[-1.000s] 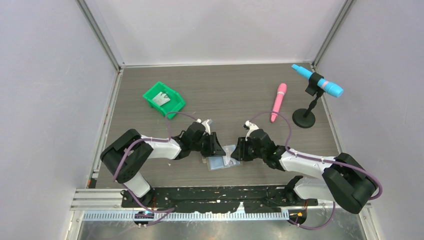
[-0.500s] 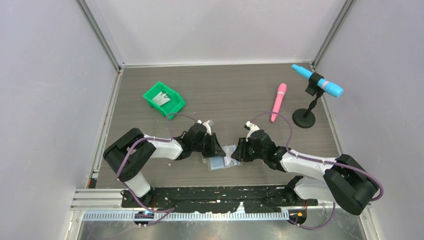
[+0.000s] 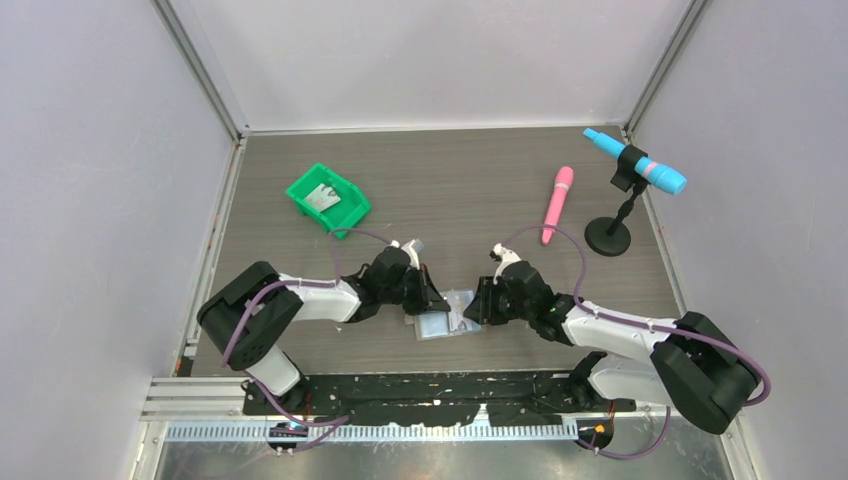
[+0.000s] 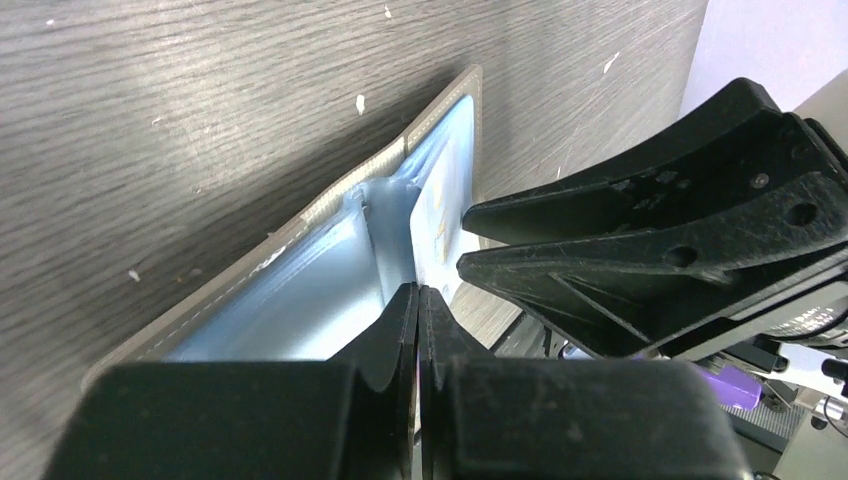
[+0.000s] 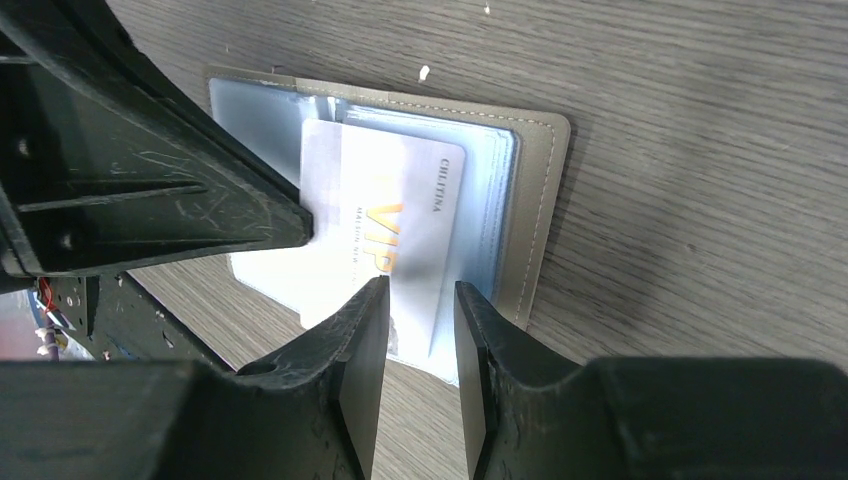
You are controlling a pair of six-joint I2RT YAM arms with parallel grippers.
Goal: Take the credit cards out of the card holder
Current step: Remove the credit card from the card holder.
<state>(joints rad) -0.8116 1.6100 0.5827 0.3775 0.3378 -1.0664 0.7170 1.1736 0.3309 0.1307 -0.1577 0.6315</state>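
Holder (image 3: 438,324) lies open, near centre. One card (image 5: 400,200) pokes out, not yet pulled clear. My left claw (image 4: 418,292) is pressed together at the fold, right claw (image 5: 420,290) spread over the card.

Two white-and-black arms reach inward from their bases, elbows bent outward and forearms held low. The left arm (image 3: 320,297) ends in the left gripper (image 4: 417,295), its two black fingers pressed flat together, tips angled down. Facing it, tips nearly meeting, the right arm (image 3: 610,325) carries the right gripper (image 5: 420,290), its fingers parted by a narrow gap and also pointing down.
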